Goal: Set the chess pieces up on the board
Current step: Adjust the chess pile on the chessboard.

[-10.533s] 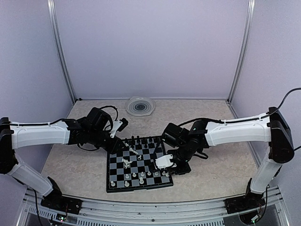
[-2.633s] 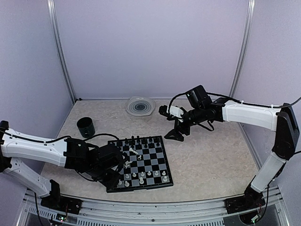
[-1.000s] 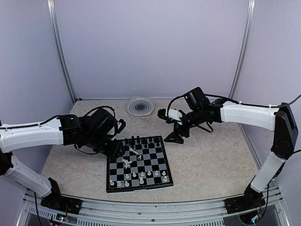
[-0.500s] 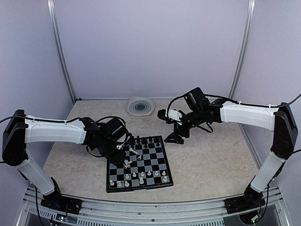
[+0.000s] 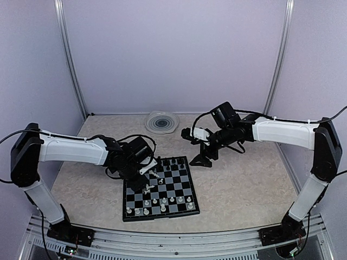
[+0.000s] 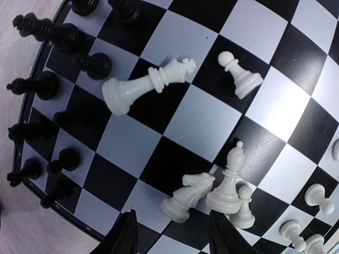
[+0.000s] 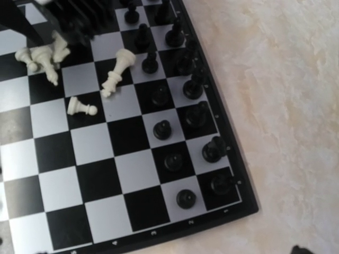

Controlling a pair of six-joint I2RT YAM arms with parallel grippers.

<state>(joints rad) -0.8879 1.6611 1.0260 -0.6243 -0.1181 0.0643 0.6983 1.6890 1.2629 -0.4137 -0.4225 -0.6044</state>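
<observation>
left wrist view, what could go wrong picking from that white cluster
The white knight, bishop and pawn crowd together just ahead of the open left gripper, so closing may pinch two or topple them. A sweep could also roll the tall fallen white piece into the black pieces.

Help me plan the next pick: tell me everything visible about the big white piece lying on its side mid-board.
The fallen white piece is cream and glossy, plastic by its look: wide round base, slim waisted stem, a collar, a crowned head. It lies on its side across light and dark squares of the board, touching only the board.
</observation>
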